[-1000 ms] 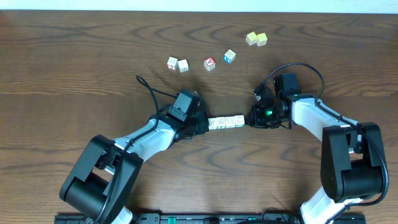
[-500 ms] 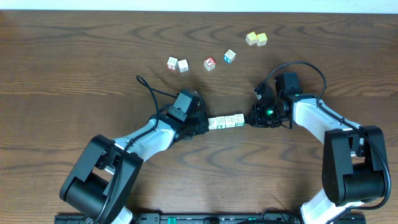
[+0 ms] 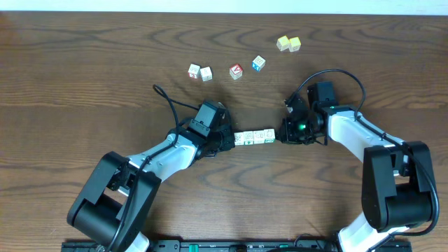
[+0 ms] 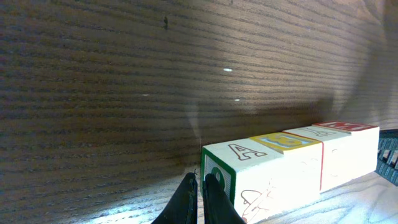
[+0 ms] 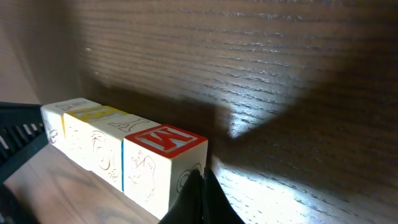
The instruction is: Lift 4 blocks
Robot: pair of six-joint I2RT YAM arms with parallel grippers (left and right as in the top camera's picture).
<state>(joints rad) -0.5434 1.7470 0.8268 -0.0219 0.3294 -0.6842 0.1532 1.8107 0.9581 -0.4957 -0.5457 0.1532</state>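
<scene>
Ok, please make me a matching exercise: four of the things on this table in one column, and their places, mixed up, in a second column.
Things
1. row of blocks
2. pale yellow cubes
3. red-faced cube
4. white cubes with pink-red edges

Places
A. leftmost of the loose cubes
B. between the left gripper and the right gripper
C. rightmost of the loose cubes
D. just left of the blue-sided cube

Pairs: 1-B, 2-C, 3-D, 4-A
</scene>
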